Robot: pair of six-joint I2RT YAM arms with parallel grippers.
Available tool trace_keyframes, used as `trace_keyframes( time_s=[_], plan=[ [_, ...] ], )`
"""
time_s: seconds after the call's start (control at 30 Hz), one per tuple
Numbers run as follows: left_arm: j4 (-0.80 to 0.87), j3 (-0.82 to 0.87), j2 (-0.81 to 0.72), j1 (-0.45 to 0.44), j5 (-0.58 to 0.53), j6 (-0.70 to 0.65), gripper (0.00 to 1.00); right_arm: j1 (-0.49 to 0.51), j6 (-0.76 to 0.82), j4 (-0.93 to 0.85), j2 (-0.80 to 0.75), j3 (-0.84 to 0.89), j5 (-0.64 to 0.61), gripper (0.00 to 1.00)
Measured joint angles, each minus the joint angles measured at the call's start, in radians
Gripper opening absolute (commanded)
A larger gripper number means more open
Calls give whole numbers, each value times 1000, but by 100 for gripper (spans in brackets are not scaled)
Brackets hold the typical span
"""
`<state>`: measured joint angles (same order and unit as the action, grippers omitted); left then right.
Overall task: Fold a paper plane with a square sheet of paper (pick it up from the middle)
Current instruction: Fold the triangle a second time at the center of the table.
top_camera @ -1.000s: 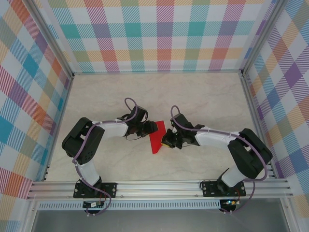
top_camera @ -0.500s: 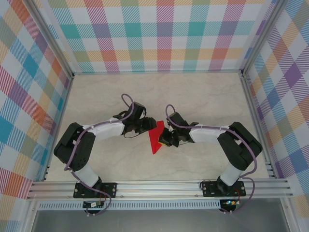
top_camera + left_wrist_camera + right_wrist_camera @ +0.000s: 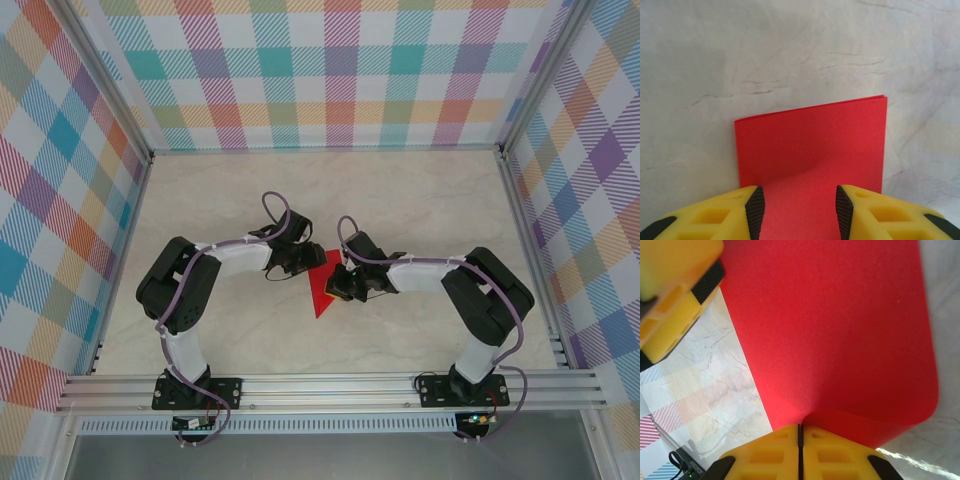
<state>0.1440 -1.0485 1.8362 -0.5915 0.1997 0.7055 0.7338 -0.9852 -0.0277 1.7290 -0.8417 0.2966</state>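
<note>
Right pincer pinches the square sheet of paper; left pincer straddles it, jaws apart; arms reach inward.

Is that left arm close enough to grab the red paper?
Probably yes: the left gripper is open with the red paper lying between its fingers, while the right gripper pinches another edge.

The top camera looks steeply down from behind the arm bases, far off, over the whole worktop. Wrist cameras sit close behind the left pincer and right pincer, sharing the red sheet just ahead.
</note>
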Motion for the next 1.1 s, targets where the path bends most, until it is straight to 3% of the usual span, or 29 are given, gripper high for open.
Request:
trace_keyframes(
  time_s=[1.1],
  plan=[
    [0,-2,6,0,8,-14,46,1,119,-5,64,-85,32,9]
  ],
)
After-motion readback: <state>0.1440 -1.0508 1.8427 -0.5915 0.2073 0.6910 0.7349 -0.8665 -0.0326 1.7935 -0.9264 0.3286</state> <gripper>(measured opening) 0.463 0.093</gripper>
